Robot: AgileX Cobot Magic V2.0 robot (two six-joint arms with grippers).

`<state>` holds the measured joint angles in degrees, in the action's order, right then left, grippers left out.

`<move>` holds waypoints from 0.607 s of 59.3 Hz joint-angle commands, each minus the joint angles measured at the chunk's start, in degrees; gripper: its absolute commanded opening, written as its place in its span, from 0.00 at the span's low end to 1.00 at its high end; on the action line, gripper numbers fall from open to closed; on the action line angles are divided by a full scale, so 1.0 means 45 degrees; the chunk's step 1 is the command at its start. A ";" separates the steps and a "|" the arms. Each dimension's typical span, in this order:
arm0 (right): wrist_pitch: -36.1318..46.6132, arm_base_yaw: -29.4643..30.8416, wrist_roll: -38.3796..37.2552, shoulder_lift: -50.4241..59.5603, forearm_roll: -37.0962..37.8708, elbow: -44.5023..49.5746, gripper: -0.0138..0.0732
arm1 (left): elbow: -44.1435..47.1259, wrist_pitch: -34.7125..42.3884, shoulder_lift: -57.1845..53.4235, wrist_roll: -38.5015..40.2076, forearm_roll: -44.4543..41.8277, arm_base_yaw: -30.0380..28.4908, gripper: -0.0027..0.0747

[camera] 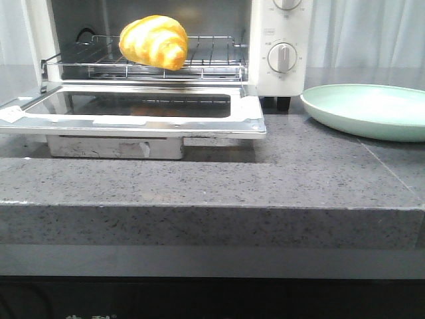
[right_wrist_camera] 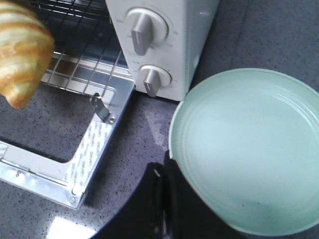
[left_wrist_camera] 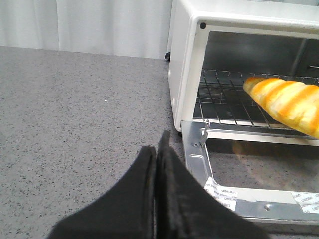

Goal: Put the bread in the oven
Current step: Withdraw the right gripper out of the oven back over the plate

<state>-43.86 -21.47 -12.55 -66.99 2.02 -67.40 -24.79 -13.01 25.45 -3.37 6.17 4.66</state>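
Note:
The bread (camera: 154,41), a glossy golden croissant-shaped roll, lies on the wire rack (camera: 206,56) inside the white oven (camera: 282,40), whose glass door (camera: 133,106) is folded down flat. It also shows in the left wrist view (left_wrist_camera: 289,104) and the right wrist view (right_wrist_camera: 22,50). My left gripper (left_wrist_camera: 157,147) is shut and empty, well above the counter beside the door's left corner. My right gripper (right_wrist_camera: 163,169) is shut and empty, between the door's right corner and the plate. Neither gripper shows in the front view.
A pale green plate (camera: 372,109) sits on the grey speckled counter (camera: 199,186) right of the oven, also in the right wrist view (right_wrist_camera: 249,149). The open door juts out toward the front. Two dials (right_wrist_camera: 142,32) face forward. Curtains hang behind.

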 commanded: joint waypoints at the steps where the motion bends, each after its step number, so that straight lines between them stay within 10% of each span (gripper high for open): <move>1: 0.1695 0.0127 -0.0539 0.1500 0.0458 0.1187 0.08 | -0.0352 0.0894 0.0036 0.0113 0.0124 -0.0028 0.01; 19: 0.6545 0.0127 -0.0870 0.6216 0.0455 0.6920 0.08 | -0.0352 0.0894 0.0036 0.0113 0.0124 -0.0028 0.01; 36: 0.7209 0.0127 -0.0740 0.9316 0.0490 0.8998 0.08 | -0.0352 0.0894 0.0036 0.0113 0.0124 -0.0028 0.01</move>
<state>-16.58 -21.37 -16.33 -27.00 3.23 -26.09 -24.79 -13.01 25.45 -3.37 6.17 4.66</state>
